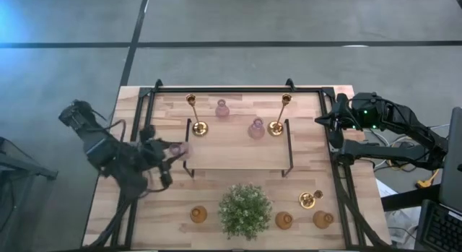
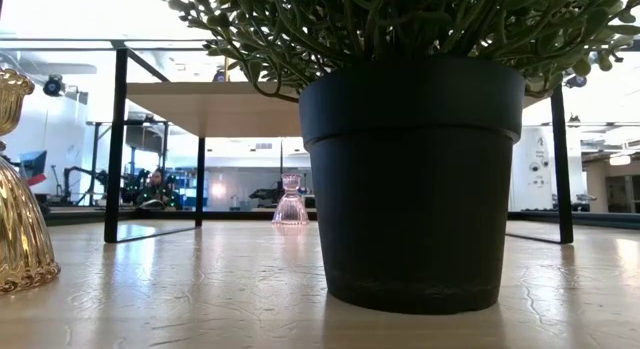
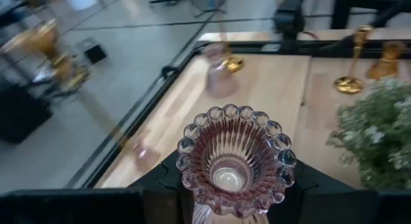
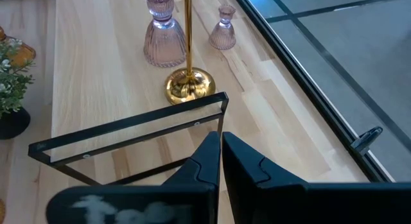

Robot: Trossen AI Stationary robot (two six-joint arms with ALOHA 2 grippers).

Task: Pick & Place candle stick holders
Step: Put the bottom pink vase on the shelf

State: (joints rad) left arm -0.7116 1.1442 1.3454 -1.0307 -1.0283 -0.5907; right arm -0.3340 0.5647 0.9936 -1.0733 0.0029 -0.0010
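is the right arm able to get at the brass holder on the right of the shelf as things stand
Probably yes. The right gripper is shut and empty, at the table's right edge, and the brass holder stands near that end of the shelf. A pink glass holder stands close beside it, so the approach is tight.

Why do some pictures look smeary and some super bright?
In the left wrist view the ribbed pink glass candle holder held in the left gripper looks sharp, but the brass candlesticks and floor behind it are smeared. In the low view the room behind the black plant pot is washed out with bright light. In the high view a blue glow shows in the corner.
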